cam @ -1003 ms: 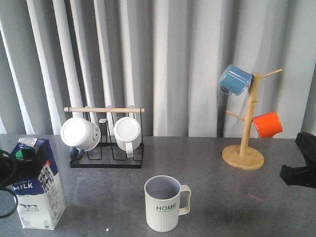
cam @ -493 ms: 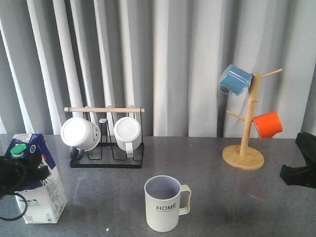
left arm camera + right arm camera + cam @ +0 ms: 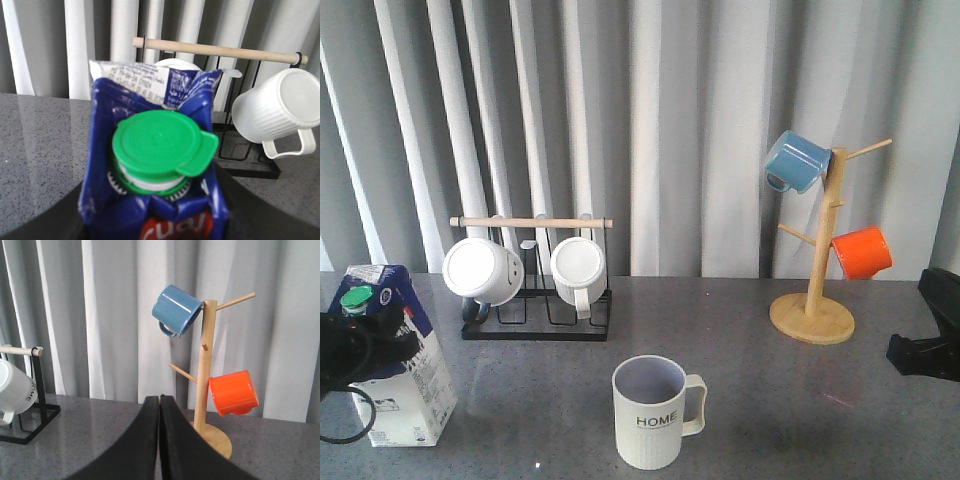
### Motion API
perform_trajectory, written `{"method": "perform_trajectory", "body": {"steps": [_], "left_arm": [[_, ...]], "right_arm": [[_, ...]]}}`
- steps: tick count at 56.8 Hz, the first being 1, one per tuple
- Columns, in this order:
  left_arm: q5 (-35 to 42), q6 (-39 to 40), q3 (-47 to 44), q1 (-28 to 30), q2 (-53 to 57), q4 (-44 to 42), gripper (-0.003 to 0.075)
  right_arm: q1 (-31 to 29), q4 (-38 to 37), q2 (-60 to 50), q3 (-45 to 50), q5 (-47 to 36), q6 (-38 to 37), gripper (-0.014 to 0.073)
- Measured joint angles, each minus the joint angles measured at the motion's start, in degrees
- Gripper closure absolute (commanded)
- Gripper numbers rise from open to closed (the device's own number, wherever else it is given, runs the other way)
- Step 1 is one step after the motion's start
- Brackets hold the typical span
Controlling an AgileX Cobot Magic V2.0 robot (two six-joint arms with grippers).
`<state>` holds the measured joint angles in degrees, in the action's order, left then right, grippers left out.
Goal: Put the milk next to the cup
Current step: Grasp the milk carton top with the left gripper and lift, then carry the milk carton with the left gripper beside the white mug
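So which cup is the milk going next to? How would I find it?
Look at the grey table, in front of the black rack holding two white mugs. The cup stands upright by itself, nearest the camera. It is cream and ribbed, with a squarish handle and "HOME" printed on it; the others hang, and show no such word from the front.

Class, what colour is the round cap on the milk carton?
Green. The cap on the milk shows best in the left wrist view.

1. My milk [image 3: 405, 375] is blue and white, with a green cap [image 3: 159, 145].
2. At six o'clock, the cream ribbed cup [image 3: 653, 412] has dark "HOME" lettering and a grey-lilac inside.
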<state>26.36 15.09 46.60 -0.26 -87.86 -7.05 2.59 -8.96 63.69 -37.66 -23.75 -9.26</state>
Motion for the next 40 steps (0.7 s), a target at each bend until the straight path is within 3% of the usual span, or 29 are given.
{"method": "perform_trajectory", "body": {"steps": [8,22,30,40], "left_arm": [[-1.29,-5.27,0.0,-3.23,1.15,11.2,0.0727],[2.39,-32.58,2.1,-17.92,2.12,40.78,0.0727],[6.29,-44.36,6.51,-26.49,0.94,55.47,0.0727],[8.57,-52.48,12.62,-32.99,-3.5,62.63,0.0727]], "right_arm": [[0.0,0.0,0.0,0.0,0.0,0.0,0.0602],[0.0,0.0,0.0,0.0,0.0,0.0,0.0602],[0.0,0.0,0.0,0.0,0.0,0.0,0.0602],[0.0,0.0,0.0,0.0,0.0,0.0,0.0602]]}}
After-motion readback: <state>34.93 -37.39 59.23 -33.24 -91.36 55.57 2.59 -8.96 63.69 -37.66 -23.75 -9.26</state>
